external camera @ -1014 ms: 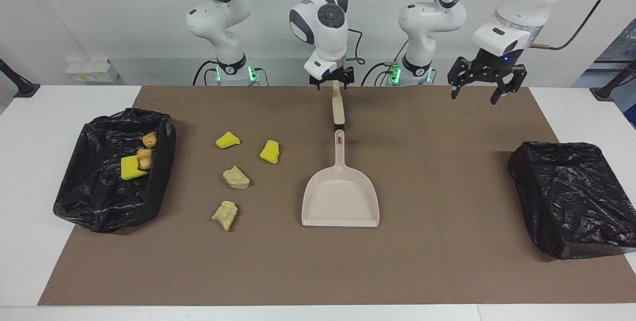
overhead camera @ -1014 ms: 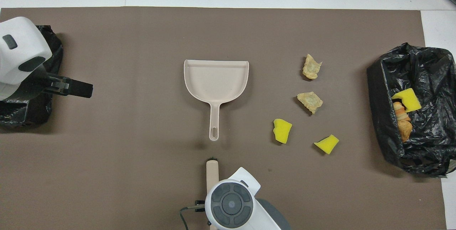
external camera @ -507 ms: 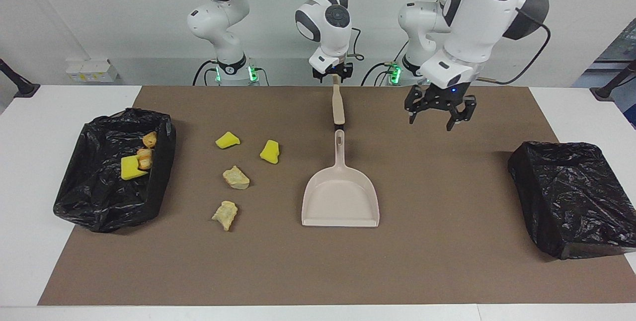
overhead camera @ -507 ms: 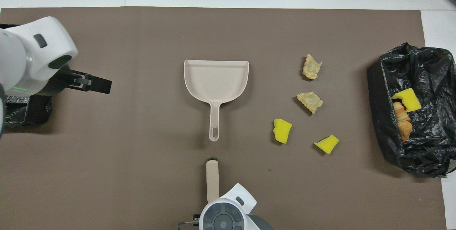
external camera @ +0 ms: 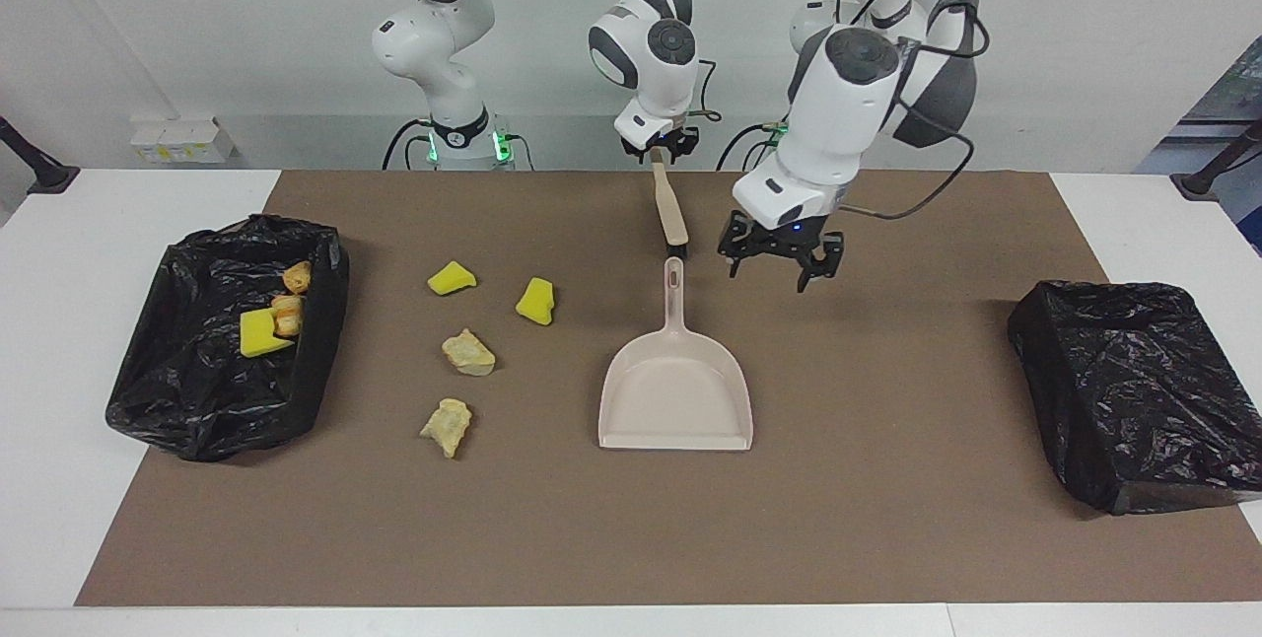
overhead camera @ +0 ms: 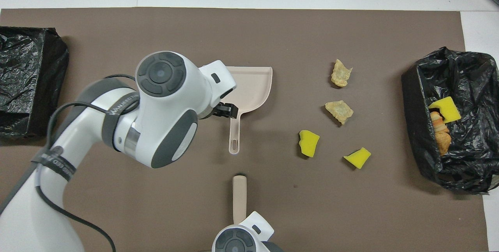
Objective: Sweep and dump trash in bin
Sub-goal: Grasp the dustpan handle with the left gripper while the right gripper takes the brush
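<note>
Beige plastic dustpan [external camera: 676, 390] is lying flat mid-mat on the brown table cover [external camera: 887, 519], its handle pointing toward the robots. Hanging over the mat just beside that handle, the left gripper [external camera: 779, 270] is holding its fingers spread and empty. The right gripper [external camera: 663, 149] is closing around a beige brush handle [external camera: 669, 205] that slants down toward the dustpan handle's tip. Four loose trash pieces [external camera: 469, 352], yellow sponge and beige lumps, are sitting between the dustpan and the open black-lined bin [external camera: 197, 400], which is holding more trash. Another black-bagged bin [external camera: 1134, 390] is sitting at the left arm's end.
</note>
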Controlling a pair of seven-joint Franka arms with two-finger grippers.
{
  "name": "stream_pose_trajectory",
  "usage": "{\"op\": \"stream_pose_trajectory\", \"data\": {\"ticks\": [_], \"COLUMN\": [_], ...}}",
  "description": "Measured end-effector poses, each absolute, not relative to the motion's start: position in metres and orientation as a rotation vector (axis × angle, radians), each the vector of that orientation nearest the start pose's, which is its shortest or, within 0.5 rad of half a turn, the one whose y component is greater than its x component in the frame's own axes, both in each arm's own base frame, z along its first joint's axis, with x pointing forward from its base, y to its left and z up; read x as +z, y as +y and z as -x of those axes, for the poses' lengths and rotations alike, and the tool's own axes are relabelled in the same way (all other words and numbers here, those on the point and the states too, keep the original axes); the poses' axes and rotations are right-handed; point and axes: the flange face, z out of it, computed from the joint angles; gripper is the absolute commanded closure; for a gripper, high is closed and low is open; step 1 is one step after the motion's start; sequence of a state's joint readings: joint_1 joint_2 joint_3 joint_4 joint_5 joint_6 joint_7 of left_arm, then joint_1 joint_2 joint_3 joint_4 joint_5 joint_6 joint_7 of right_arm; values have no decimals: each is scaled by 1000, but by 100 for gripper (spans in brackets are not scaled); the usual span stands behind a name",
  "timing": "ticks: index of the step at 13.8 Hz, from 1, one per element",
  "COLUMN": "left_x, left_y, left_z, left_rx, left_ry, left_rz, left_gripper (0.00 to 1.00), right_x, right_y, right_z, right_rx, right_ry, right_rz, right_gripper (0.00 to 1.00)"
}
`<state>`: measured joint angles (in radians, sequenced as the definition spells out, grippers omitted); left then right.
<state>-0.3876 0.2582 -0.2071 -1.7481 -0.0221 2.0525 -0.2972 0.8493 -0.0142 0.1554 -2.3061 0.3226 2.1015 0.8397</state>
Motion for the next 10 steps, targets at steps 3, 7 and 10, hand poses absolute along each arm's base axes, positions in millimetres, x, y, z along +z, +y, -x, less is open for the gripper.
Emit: {"op": "stream_pose_trajectory", "data": {"ticks": [3,7,10], "left_x": [390,364,352], "left_y": [-370,-374,-379], "left_z": [-508,-494,-484], "left_rx": [-50,-76,-79], "left_ry": [436,416,431], "left_rz": [3211,3223,3222], "left_gripper": [0,0,18], "right_x": [339,341,358], "right_y": [420,407,366], "right_z": [-250,-270,-298], "right_rx": [498,498,567], "right_ry": [45,114,109], "right_rz": [3093,3085,3109], "right_gripper": [100,100,100]}}
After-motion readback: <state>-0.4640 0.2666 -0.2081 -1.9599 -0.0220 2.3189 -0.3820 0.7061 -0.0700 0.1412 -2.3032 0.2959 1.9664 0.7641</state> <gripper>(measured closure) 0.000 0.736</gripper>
